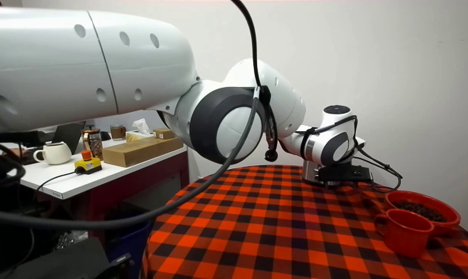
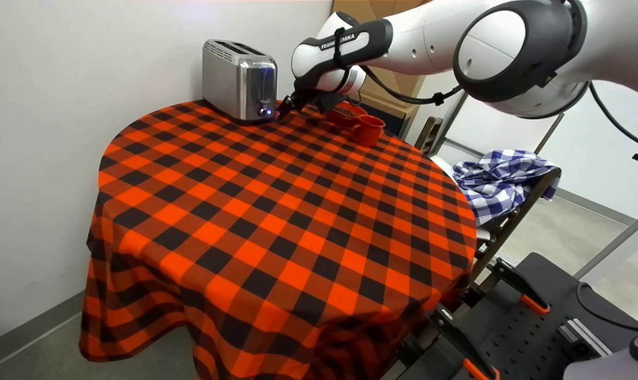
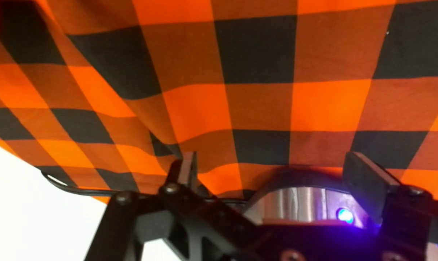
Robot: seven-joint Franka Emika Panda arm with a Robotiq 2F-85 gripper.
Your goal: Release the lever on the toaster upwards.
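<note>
1. Crossing an exterior view, the arm (image 1: 226, 104) overhangs the table (image 1: 272, 221).
2. In an exterior view: toaster (image 2: 226, 84) on the table, end effector (image 2: 283, 108) low by its front, to push upward, I'd guess.
3. Wrist view: fingers (image 3: 366, 185) parted, empty.
</note>
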